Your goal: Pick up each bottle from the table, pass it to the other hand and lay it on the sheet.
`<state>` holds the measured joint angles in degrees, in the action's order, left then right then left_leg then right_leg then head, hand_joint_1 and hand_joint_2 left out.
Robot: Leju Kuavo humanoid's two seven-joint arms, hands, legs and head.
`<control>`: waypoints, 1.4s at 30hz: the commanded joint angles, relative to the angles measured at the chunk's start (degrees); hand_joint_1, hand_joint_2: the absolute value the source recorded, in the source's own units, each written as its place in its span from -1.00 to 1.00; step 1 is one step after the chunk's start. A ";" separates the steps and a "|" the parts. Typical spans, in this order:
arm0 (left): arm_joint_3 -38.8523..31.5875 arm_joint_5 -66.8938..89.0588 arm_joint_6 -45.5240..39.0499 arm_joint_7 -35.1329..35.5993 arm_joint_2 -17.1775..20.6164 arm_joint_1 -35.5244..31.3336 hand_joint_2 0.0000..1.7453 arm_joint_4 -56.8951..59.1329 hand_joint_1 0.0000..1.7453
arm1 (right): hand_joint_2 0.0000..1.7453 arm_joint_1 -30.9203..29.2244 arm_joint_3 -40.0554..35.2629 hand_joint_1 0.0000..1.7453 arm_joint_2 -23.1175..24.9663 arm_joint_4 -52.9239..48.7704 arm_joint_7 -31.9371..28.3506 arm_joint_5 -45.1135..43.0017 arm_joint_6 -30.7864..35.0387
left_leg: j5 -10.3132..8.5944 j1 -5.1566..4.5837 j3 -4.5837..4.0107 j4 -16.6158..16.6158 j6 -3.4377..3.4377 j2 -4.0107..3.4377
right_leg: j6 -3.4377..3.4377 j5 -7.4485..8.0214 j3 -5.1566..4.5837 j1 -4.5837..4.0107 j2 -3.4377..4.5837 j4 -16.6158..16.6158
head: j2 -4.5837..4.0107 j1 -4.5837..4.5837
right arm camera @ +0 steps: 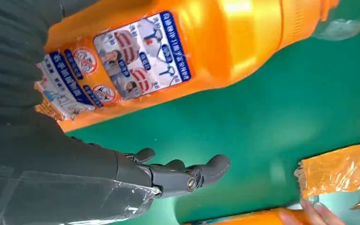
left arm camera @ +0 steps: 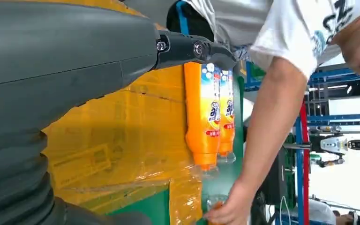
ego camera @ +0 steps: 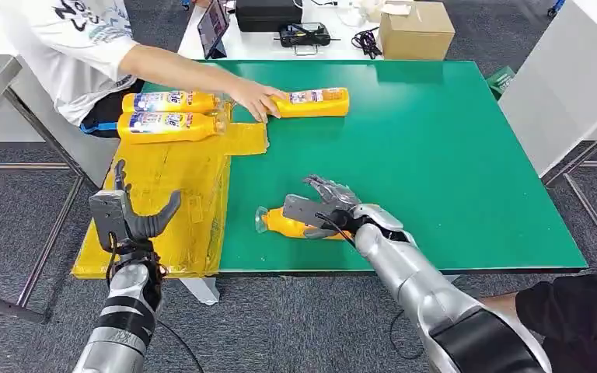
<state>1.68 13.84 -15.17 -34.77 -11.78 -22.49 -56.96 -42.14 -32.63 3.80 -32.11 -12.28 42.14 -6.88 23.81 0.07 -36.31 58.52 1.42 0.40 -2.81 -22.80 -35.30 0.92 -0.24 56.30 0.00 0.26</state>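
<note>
An orange bottle (ego camera: 280,223) (right arm camera: 206,42) lies on its side near the front edge of the green table (ego camera: 451,155). My right hand (ego camera: 328,203) (right arm camera: 122,173) hovers over its body with fingers spread, not closed around it. My left hand (ego camera: 128,217) (left arm camera: 75,61) is raised over the front left of the yellow sheet (ego camera: 171,186) (left arm camera: 122,136), fingers apart and empty. Two bottles (ego camera: 169,102) (ego camera: 167,126) (left arm camera: 204,117) lie side by side at the sheet's far end. A person's hand (ego camera: 255,99) (left arm camera: 227,211) holds another bottle (ego camera: 319,102) on the table just beyond the sheet.
The person in a white shirt (ego camera: 70,47) sits at the back left, arm reaching over the sheet. A cardboard box (ego camera: 416,27), a tablet (ego camera: 213,27) and a black case (ego camera: 268,14) stand behind the table. A dark sleeve (ego camera: 575,311) shows at the front right.
</note>
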 commanded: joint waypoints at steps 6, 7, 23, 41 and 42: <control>1.55 -0.23 0.61 0.70 0.62 -1.97 1.00 3.73 -1.00 | 1.00 -3.45 -11.82 -1.00 -6.66 1.32 -0.49 -1.68 -4.87 | 0.06 0.00 0.20 -0.02 -0.04 0.05 | 0.08 -0.08 0.22 -0.01 -0.06 -0.01 | 0.00 0.00; 1.61 -0.22 0.62 0.71 0.61 -1.92 1.00 3.75 -1.00 | 1.00 -3.14 -12.28 -1.00 -7.02 1.21 -0.50 -1.63 -4.80 | 0.05 0.01 0.17 -0.02 -0.04 0.06 | 0.07 -0.07 0.19 -0.01 -0.05 -0.02 | 0.00 0.00; 2.19 -0.61 0.66 1.18 0.57 -1.49 1.00 4.50 -1.00 | 1.00 -2.21 -17.61 -1.00 -8.89 1.72 0.67 -3.77 -5.84 | 0.18 0.06 0.56 -0.04 -0.09 0.04 | 0.15 -0.18 0.59 -0.08 -0.06 -0.09 | 0.00 0.00; 2.71 -0.70 0.90 1.72 0.50 -0.71 1.00 3.81 -1.00 | 1.00 -1.40 -20.23 1.00 -11.28 -2.30 0.51 -5.12 -2.84 | 0.04 0.02 0.23 -0.05 -0.04 0.07 | 0.06 -0.06 0.27 -0.02 -0.07 -0.07 | 0.00 -0.02; 2.67 -0.67 0.90 1.78 0.49 -0.50 1.00 3.43 -1.00 | 1.00 -0.55 -19.39 1.00 -11.24 -3.22 0.91 -5.40 -0.96 | 0.10 0.04 0.38 -0.06 -0.06 0.07 | 0.10 -0.11 0.42 -0.05 -0.07 -0.08 | 0.00 -0.02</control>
<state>2.97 13.22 -14.36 -33.49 -11.78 -22.10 -55.80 -44.08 -49.70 -5.86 -32.78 -12.07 37.88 -12.31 23.81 0.07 -36.24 58.52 1.43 0.41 -2.82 -22.80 -35.22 0.92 -0.25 56.28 0.00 0.24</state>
